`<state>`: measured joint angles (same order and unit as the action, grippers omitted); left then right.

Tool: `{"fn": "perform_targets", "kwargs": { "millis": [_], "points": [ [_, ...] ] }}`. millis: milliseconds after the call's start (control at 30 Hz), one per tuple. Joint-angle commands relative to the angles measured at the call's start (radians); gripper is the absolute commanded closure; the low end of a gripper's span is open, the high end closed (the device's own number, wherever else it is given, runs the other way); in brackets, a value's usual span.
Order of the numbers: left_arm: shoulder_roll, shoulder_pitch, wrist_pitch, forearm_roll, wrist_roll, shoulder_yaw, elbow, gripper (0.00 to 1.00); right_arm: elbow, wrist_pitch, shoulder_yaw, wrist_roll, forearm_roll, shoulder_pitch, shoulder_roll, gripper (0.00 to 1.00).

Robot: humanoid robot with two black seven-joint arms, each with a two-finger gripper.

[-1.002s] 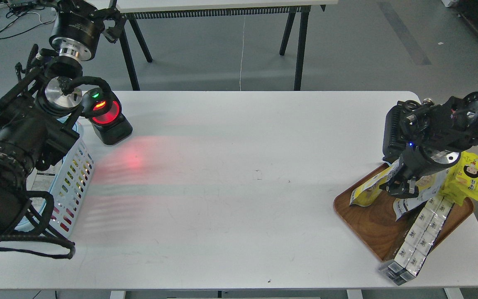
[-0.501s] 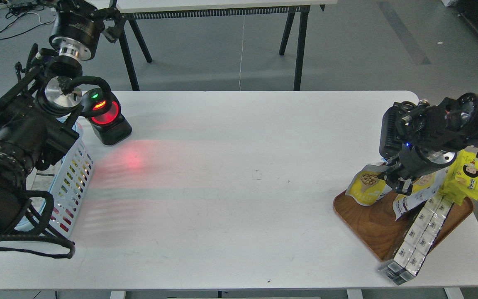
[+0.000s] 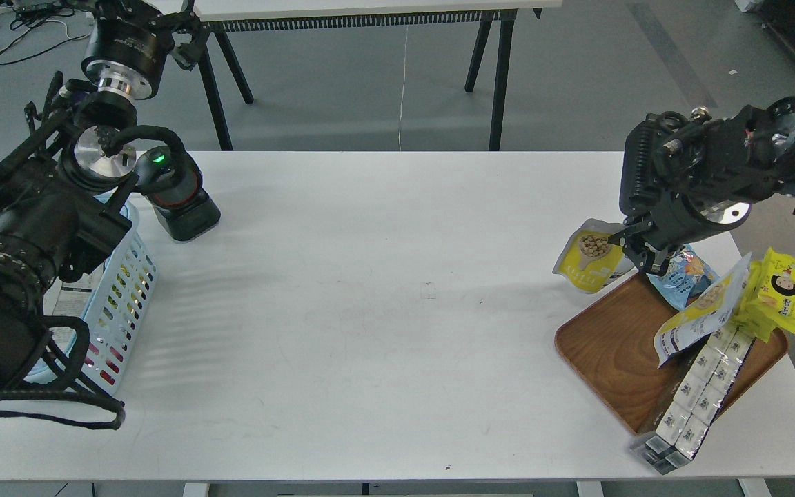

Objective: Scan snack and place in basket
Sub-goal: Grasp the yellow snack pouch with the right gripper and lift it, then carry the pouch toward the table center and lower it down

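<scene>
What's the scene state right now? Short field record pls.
right gripper: shut on snack pouch, lifted off the wooden tray
left gripper: not clearly visible, arm over blue basket
scanner: by the basket, green light on
on tray: blue snack packet, cookie pouch, yellow packet, white box strip

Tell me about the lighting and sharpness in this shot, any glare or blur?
Head view: even overhead light, soft shadows under the tray and pouch; faint stripes on the table beside the basket; scanner shows a green dot; all sharp, the black arms lose detail.
</scene>
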<state>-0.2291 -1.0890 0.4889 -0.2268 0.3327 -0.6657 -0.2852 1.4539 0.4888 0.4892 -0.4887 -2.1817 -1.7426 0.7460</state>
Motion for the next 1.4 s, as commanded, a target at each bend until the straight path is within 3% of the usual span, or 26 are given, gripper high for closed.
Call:
{"fn": "perform_targets", "kwargs": {
  "millis": [0, 234, 868, 1269, 1369],
  "points": [
    [-0.001, -0.002, 0.0, 0.0, 0.0, 0.0, 0.0, 0.0, -0.004, 0.0, -0.021, 0.0, 0.0, -0.031, -0.037, 1.0],
    [-0.003, 0.0, 0.0, 0.001, -0.001, 0.0, 0.0, 0.0, -0.023, 0.0, -0.09, 0.0, 0.057, -0.022, -0.148, 1.0],
    [-0.003, 0.001, 0.0, 0.003, -0.003, 0.0, 0.0, 0.0, -0.354, 0.0, -0.218, 0.0, 0.102, 0.021, -0.566, 1.0],
    [-0.004, 0.001, 0.0, 0.003, -0.003, 0.002, 0.0, 0.0, -0.463, 0.0, -0.228, 0.0, 0.102, 0.07, -0.746, 1.0],
    [-0.004, 0.001, 0.0, 0.003, -0.003, 0.0, 0.0, 0.0, -0.5, 0.0, -0.225, 0.0, 0.102, 0.092, -0.746, 1.0]
  ]
}}
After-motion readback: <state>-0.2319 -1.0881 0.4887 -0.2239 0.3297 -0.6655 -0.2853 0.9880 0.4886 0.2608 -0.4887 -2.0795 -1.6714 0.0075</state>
